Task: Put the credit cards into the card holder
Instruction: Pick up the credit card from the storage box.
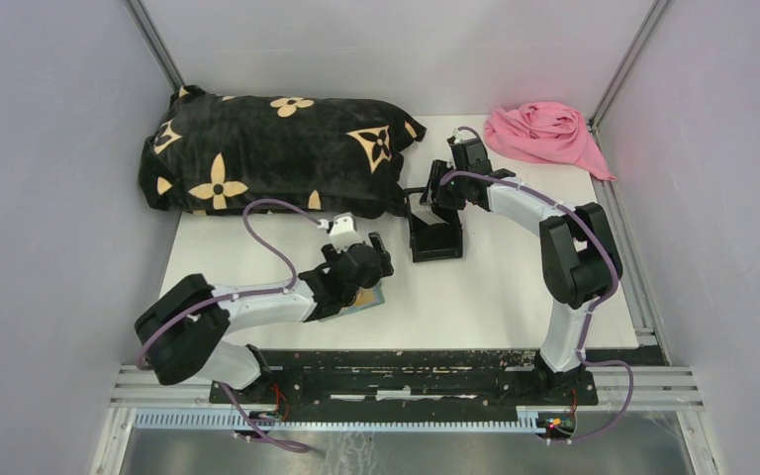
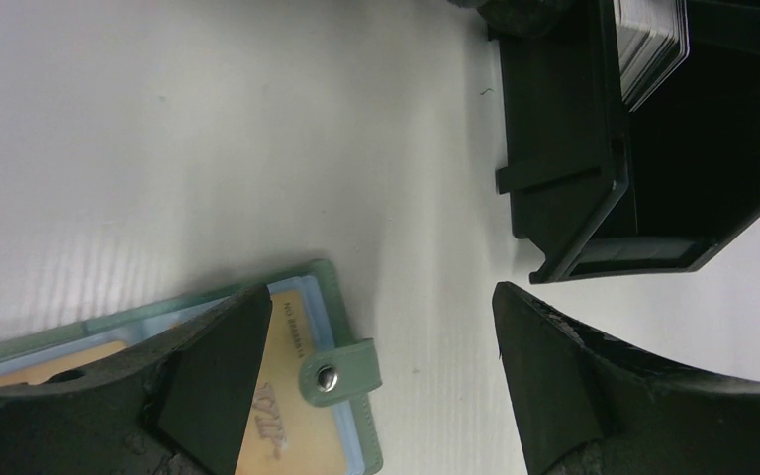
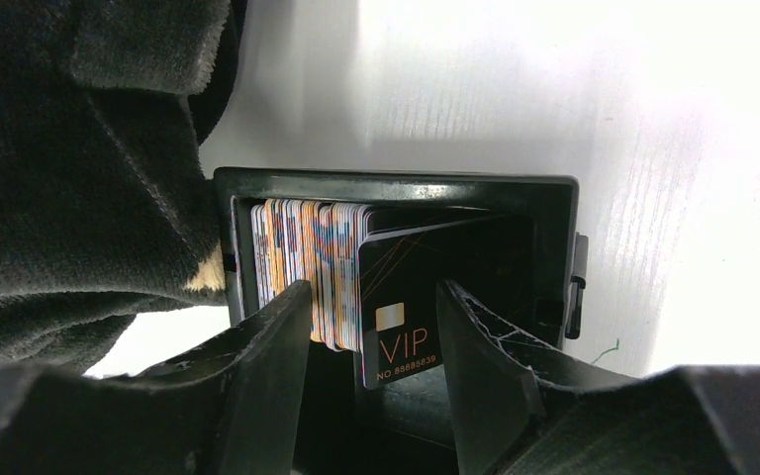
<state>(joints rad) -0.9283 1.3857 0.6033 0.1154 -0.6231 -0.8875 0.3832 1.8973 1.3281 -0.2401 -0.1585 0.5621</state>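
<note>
Card pick: right fingers [image 3: 267, 376] straddle a card [image 3: 406, 297] in the box [image 3: 396, 181], unclenched; left fingers [image 2: 554, 376] gape over the holder [image 2: 348, 368]; next, pinch and lift.

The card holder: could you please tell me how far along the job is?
Done: a tan card already sits in the open card holder, under the open left gripper. In hand: the right gripper straddles a black VIP card in the black box, not clearly clamped. Left: the stack beside it.

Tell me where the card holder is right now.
In the top view, the card holder lies left of centre, under the left gripper, with the black box just beyond it to the right.
</note>
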